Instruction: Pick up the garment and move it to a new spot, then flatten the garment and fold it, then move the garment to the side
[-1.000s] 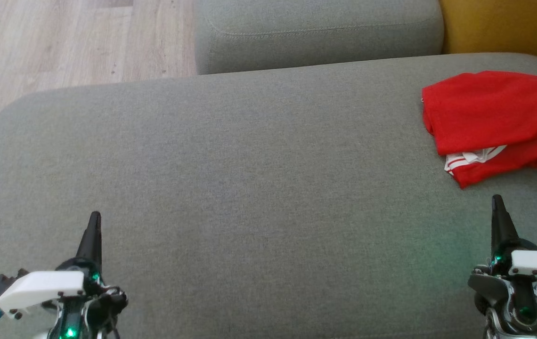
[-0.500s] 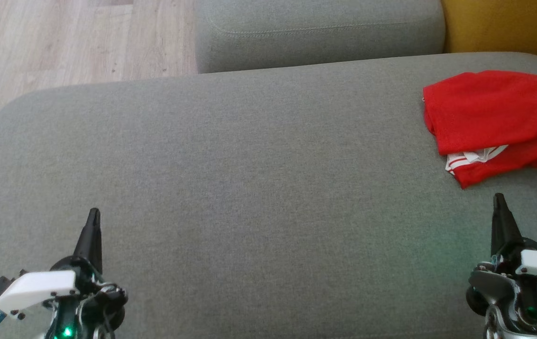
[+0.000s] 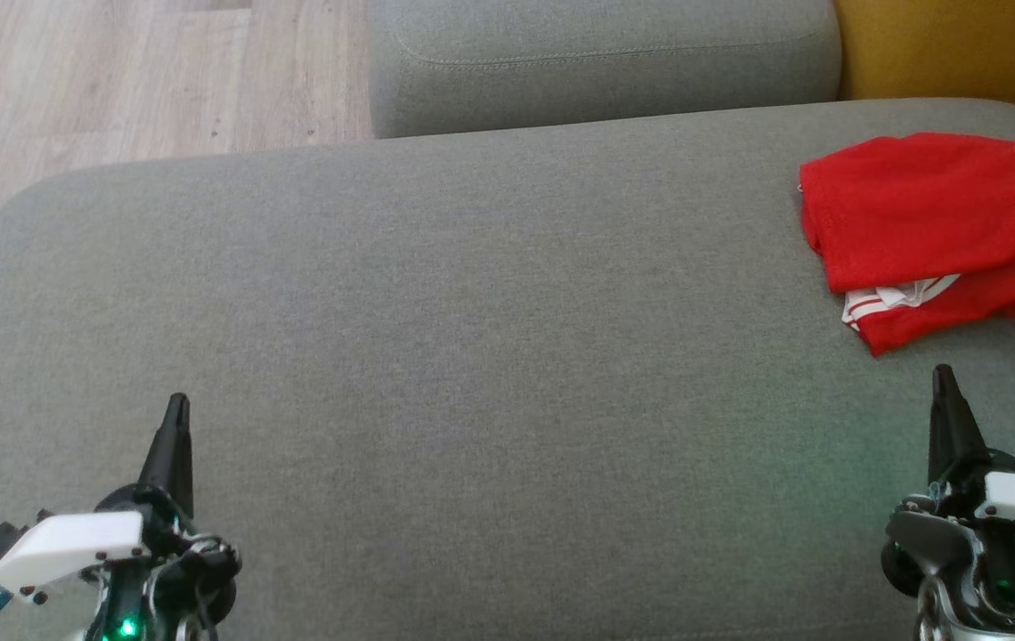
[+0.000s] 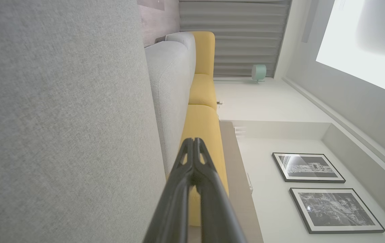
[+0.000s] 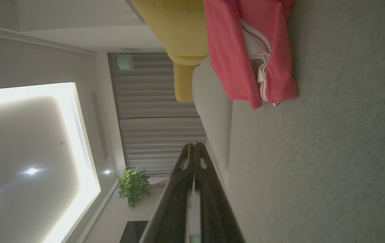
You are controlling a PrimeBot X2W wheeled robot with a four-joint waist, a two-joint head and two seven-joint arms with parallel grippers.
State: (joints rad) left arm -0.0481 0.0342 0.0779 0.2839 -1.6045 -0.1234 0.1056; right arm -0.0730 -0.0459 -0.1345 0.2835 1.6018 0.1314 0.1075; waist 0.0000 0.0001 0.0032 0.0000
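Head view, garment (image 3: 935,231): red, loosely folded, white striped trim showing at its near edge; lies at the far right corner of the grey seat cushion (image 3: 472,312), cut by the picture's right side.
Head view, left gripper (image 3: 176,408): clenched on nothing, over the near left part of the seat cushion.
Head view, right gripper (image 3: 942,378): clenched, empty, near the garment's near edge but apart from it.
Head view, surroundings: grey back cushion (image 3: 596,62) beyond the far edge, wooden floor (image 3: 116,71) to the left.
Left wrist view, left gripper (image 4: 193,141): fingers pressed together, holding nothing; yellow cushion (image 4: 202,128) and framed pictures (image 4: 309,167) behind.
Right wrist view, right gripper (image 5: 194,146): fingers pressed together, empty; garment (image 5: 233,50) ahead on the seat cushion, plant (image 5: 133,187) in the background.
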